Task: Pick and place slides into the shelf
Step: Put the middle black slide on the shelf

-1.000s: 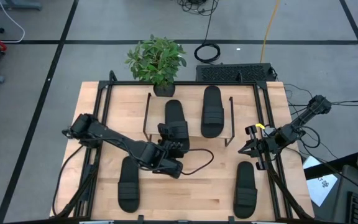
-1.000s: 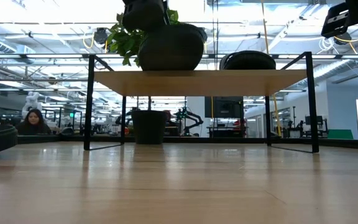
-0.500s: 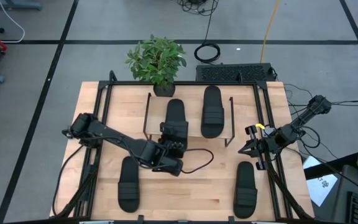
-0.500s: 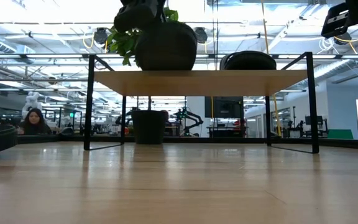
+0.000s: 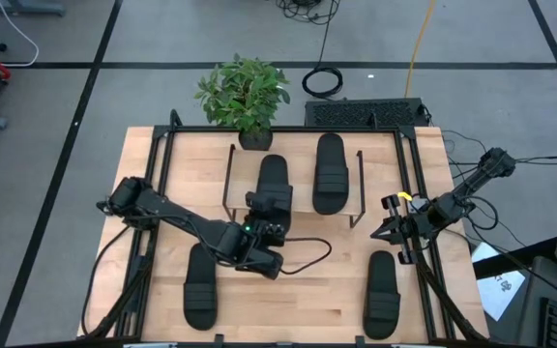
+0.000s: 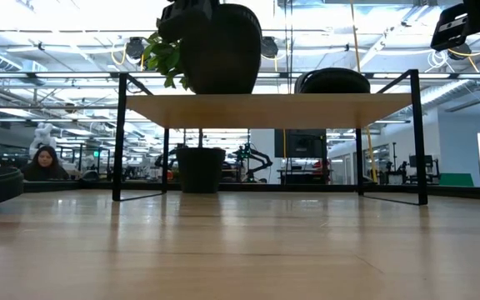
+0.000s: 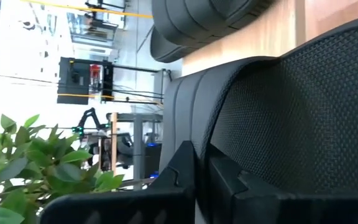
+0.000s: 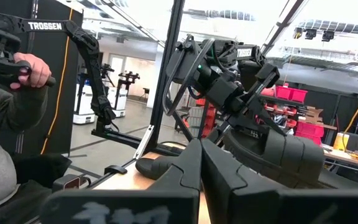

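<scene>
Black ribbed slide (image 5: 272, 186) on the shelf (image 5: 346, 215), left gripper (image 5: 264, 227) pinched on its near end.
Beside it lies a second slide (image 5: 330, 172) on the light wood top; two more (image 5: 199, 284) (image 5: 382, 294) lie on the table (image 5: 143, 164). Right gripper (image 5: 388, 230) hangs shut, empty, right of the shelf.

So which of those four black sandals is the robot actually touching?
The left-hand slide on the shelf: the left end effector is shut at its near end. The other shelf slide and the two on the table lie untouched.
</scene>
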`<action>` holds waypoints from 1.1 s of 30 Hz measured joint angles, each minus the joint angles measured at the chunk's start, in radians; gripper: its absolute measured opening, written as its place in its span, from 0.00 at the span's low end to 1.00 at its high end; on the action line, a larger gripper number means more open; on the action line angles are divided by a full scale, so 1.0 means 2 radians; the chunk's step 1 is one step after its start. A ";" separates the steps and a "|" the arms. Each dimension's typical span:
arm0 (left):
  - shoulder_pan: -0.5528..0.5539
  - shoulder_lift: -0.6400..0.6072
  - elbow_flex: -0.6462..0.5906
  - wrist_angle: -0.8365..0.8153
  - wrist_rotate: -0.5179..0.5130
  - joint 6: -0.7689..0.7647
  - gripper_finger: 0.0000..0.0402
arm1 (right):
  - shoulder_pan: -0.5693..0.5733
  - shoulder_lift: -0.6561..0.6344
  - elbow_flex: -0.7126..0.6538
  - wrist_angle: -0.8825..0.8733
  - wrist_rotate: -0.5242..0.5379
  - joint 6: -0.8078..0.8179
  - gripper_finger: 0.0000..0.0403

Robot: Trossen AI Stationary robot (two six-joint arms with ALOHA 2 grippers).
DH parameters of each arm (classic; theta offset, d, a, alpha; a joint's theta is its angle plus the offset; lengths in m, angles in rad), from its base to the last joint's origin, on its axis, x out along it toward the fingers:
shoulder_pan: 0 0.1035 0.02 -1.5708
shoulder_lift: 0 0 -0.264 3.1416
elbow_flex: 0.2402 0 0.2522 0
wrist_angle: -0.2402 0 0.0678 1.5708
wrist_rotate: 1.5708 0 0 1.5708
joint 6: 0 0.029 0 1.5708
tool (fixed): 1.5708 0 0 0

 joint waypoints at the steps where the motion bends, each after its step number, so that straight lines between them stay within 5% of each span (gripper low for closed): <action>1: 0.000 0.000 0.000 0.000 -0.003 0.001 0.02 | 0.000 0.000 0.000 0.000 0.000 0.000 0.00; 7: -0.001 0.006 -0.005 0.010 -0.055 0.002 0.01 | 0.000 0.000 0.000 0.000 0.000 0.000 0.00; 18: 0.011 0.006 -0.102 0.210 -0.092 0.145 0.01 | 0.000 0.000 0.000 -0.002 0.000 0.000 0.00; 33: 0.015 0.006 -0.104 0.276 -0.121 0.210 0.01 | 0.000 0.000 0.000 -0.002 0.000 0.000 0.00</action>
